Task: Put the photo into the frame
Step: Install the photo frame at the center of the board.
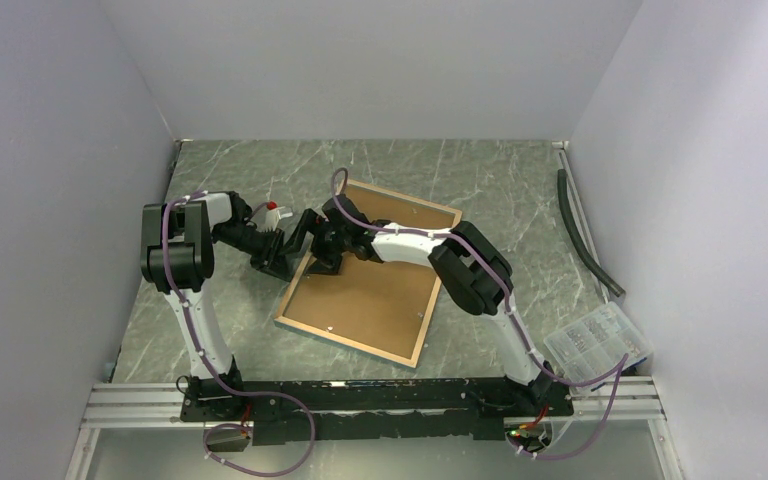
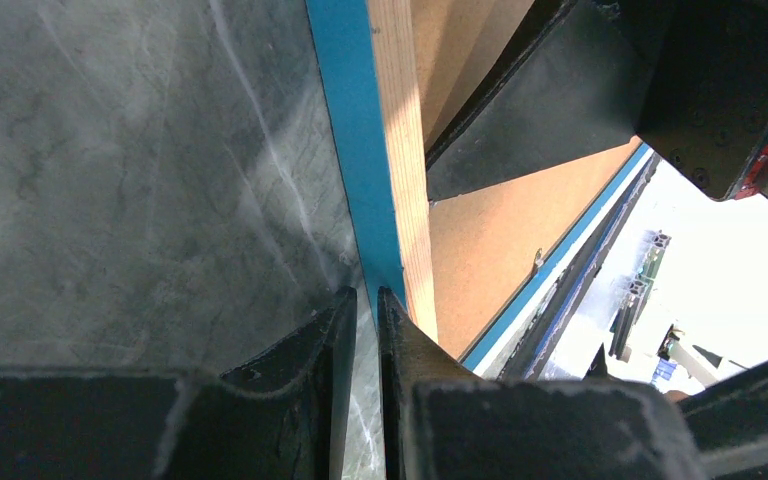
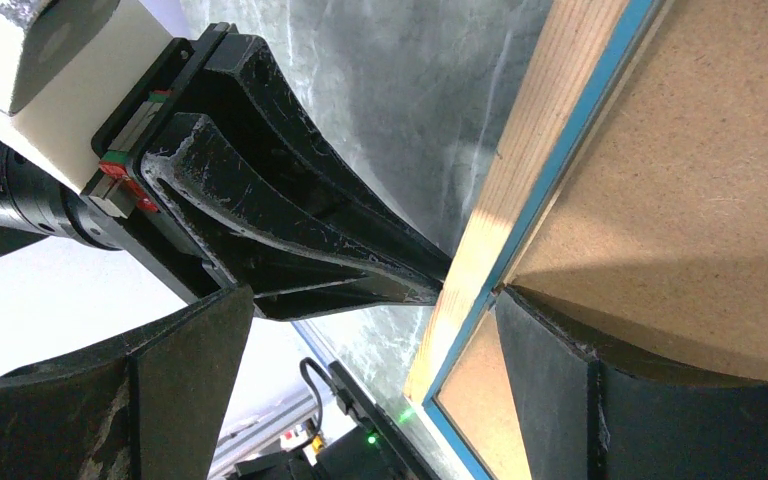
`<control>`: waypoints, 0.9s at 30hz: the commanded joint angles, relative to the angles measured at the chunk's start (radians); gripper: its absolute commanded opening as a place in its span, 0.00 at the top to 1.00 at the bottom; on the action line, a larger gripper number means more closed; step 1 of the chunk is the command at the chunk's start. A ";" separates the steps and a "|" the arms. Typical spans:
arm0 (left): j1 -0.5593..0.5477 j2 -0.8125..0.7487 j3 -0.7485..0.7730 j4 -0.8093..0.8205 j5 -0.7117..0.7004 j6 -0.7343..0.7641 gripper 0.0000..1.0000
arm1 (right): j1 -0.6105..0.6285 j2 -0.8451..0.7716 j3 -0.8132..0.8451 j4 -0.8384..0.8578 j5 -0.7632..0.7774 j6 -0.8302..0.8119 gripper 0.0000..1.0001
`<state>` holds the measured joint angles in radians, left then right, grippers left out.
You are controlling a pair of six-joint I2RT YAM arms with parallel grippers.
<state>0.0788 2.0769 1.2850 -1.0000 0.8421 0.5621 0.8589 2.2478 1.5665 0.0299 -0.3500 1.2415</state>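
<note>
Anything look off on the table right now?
The frame lies back-up, skewed to the table edges, with the left claw and right claw crowded at one rim. The photo shows in no view.

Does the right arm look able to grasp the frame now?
Probably yes: the right gripper is open astride the rim of the frame, with the left gripper close beside it.

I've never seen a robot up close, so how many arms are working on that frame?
2. The left arm reaches in from the left to the frame at its left rim; the right arm stretches across the brown backing from the right. No others are visible.
</note>
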 commanded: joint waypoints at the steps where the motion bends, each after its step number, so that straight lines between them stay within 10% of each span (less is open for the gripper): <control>1: -0.011 -0.037 -0.006 -0.012 0.031 0.028 0.80 | 0.010 0.042 0.003 -0.043 0.015 -0.023 0.04; 27: -0.014 -0.082 0.012 0.047 -0.024 -0.031 0.80 | -0.214 -0.294 -0.168 -0.222 0.133 -0.328 0.00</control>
<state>0.1001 2.0579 1.3205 -1.0019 0.8391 0.5537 0.7364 2.0937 1.4658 -0.1207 -0.2649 0.9810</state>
